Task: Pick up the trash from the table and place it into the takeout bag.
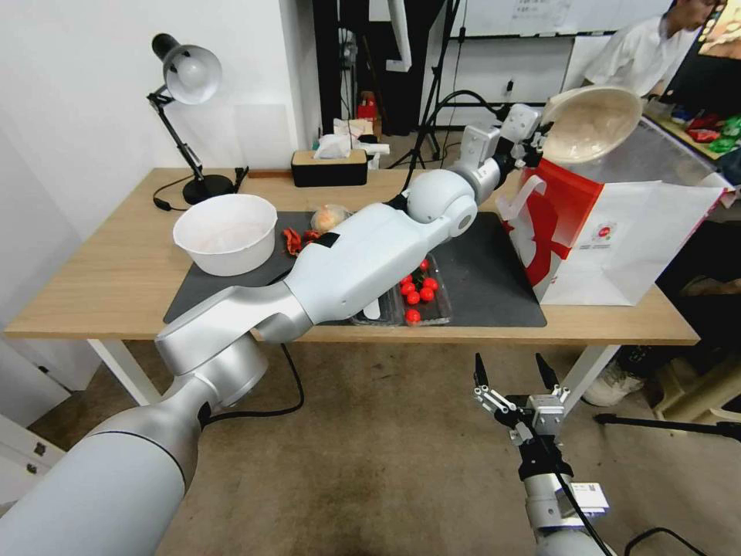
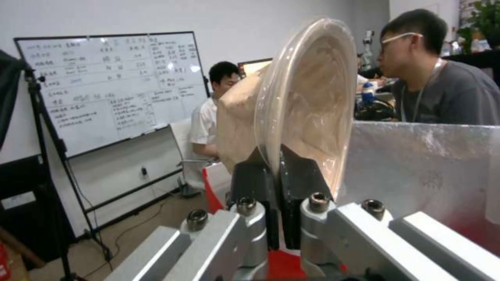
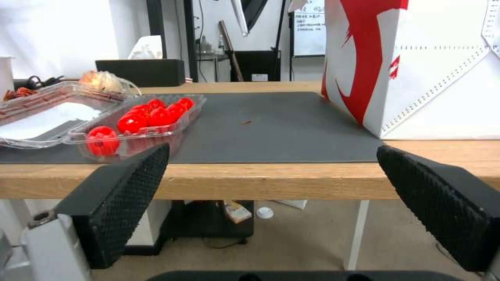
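My left gripper point(image 1: 539, 144) is shut on the rim of the beige round bowl point(image 1: 590, 123) and holds it tilted over the open top of the red-and-white takeout bag point(image 1: 617, 239) at the table's right end. The left wrist view has the bowl point(image 2: 307, 101) standing on edge between the fingers point(image 2: 299, 175), beside the bag's silvery lining point(image 2: 427, 168). A crumpled red piece of trash point(image 1: 292, 241) and a small knotted clear bag point(image 1: 328, 218) lie on the dark mat. My right gripper point(image 1: 513, 374) hangs open in front of and below the table's front edge point(image 3: 271, 181).
A white bowl point(image 1: 225, 232) stands on the mat's left part. An open clear tray with red tomatoes point(image 1: 421, 293) lies near the front edge under my left arm. A desk lamp point(image 1: 185, 77) and a black tissue box point(image 1: 329, 166) stand at the back.
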Robot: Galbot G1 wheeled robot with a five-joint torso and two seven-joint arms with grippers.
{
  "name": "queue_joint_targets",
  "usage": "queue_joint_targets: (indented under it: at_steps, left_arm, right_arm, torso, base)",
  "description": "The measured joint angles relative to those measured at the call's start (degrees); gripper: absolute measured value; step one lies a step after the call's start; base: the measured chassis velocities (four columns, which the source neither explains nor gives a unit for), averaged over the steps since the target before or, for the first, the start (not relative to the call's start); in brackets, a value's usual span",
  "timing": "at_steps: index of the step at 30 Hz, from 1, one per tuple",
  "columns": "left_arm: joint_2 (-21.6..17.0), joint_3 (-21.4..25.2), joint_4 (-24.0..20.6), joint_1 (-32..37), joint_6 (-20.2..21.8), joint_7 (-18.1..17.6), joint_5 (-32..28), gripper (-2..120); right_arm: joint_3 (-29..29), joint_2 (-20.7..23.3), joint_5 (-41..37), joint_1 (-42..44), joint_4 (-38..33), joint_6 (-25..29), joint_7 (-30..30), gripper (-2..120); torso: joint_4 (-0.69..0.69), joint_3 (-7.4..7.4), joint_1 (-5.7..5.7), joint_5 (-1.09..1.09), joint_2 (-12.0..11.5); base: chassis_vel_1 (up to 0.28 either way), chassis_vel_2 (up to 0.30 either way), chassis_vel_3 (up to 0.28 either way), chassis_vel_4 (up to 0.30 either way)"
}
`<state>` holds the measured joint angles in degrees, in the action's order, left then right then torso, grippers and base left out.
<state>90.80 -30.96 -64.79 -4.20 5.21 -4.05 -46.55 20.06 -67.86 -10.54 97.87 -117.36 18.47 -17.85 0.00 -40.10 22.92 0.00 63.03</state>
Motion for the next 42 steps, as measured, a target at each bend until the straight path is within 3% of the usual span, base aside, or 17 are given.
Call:
queue_joint_targets:
  at_steps: [11,13,25,35,38,42]
  left_arm:
    - [-0.2,-1.0,0.3,-0.2,-0.2,0.3,-0.6,0]
    - [-0.4,-1.4,0.2,-0.5,-0.7,0.1,-0.3,11]
    - [-1.4,-2.2,-0.9,-0.6,-1.2,-1.1,-0.4,52]
    - [-3.6,-1.9,-3.5,0.4,-2.5,-4.5,-1.5,91]
    - [-5.9,-1.5,-5.6,1.6,-2.4,-4.8,-1.6,99]
    - [-8.7,-0.8,-8.1,3.6,-2.2,-4.8,-1.5,100]
  right_arm:
    - [0.1,0.3,-0.1,0.0,0.2,0.5,0.0,100]
    - [0.0,0.5,-0.2,-0.3,0.3,0.5,0.0,100]
    - [-0.2,0.5,-0.3,-1.0,1.1,0.8,0.2,100]
    - [-0.3,0.6,-0.4,-1.0,1.0,0.8,0.3,100]
    - [-0.5,0.7,-0.4,-1.2,1.1,0.8,0.3,100]
    - [-0.7,0.8,-0.4,-1.6,1.5,0.8,0.4,100]
  torso:
    - [0.00,0.00,0.00,0.00,0.0]
    - [0.00,0.00,0.00,0.00,0.0]
    - [0.00,0.00,0.00,0.00,0.0]
    - [-0.01,0.00,0.00,0.00,0.0]
    - [-0.01,0.00,0.00,-0.01,0.0]
    - [0.01,0.00,0.00,-0.01,0.0]
  base:
    - [0.000,0.000,0.000,0.000]
    - [0.000,0.000,0.000,0.000]
    - [0.000,0.000,0.000,0.000]
    - [0.000,0.000,0.000,0.000]
    - [0.000,0.000,0.000,0.000]
    - [0.000,0.000,0.000,0.000]
